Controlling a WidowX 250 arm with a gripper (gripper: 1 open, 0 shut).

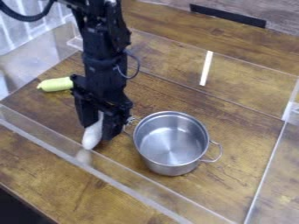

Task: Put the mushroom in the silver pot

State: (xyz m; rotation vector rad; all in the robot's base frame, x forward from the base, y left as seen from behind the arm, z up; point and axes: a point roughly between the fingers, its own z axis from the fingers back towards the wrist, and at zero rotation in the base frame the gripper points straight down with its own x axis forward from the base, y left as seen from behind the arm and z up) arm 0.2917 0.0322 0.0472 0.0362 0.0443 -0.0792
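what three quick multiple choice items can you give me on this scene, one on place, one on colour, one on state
1. Where is the hand?
A. over the pot
B. down around the mushroom
C. at the yellow-green vegetable

2. What colour is the pot?
A. silver
B. red
C. black

3. What is in the pot?
A. the mushroom
B. a spoon
C. nothing

Answers: 1 B, its fingers straddle the white stem left of the pot. 2 A, shiny steel. 3 C, its bare bottom shows.
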